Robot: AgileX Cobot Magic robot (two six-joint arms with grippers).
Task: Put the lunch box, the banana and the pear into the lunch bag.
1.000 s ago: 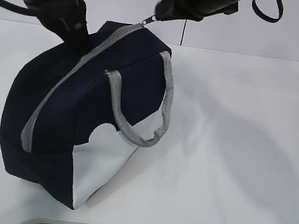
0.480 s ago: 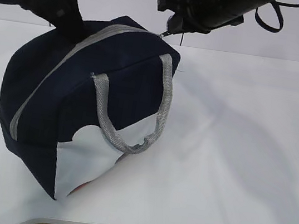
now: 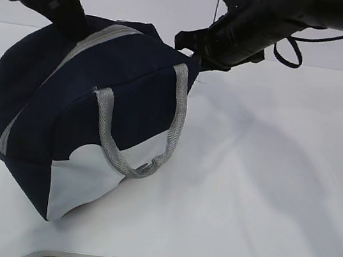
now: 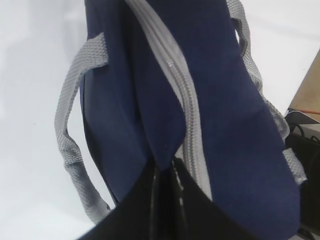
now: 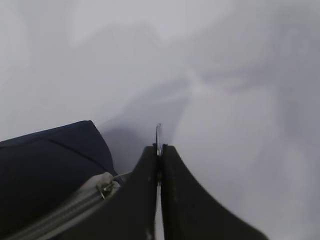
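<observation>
The navy-blue lunch bag (image 3: 90, 110) with a white lower panel lies tilted on the white table, its grey zipper (image 3: 94, 39) closed along the top. My left gripper (image 3: 77, 27) is shut on a fold of the bag's navy fabric (image 4: 165, 150) beside the zipper (image 4: 182, 95). My right gripper (image 3: 198, 55) is shut on the metal ring pull (image 5: 158, 135) at the zipper's end; the slider (image 5: 105, 187) shows just left of it. The lunch box, banana and pear are out of view.
The bag's grey handles (image 3: 139, 130) hang loose on both sides. The white table (image 3: 267, 181) stretches to the right of the bag, with its front edge near the bottom of the exterior view.
The bag has shifted left and tipped more upright. My right gripper has moved down and right with the ring pull to the bag's far end. My left gripper has risen slightly.
</observation>
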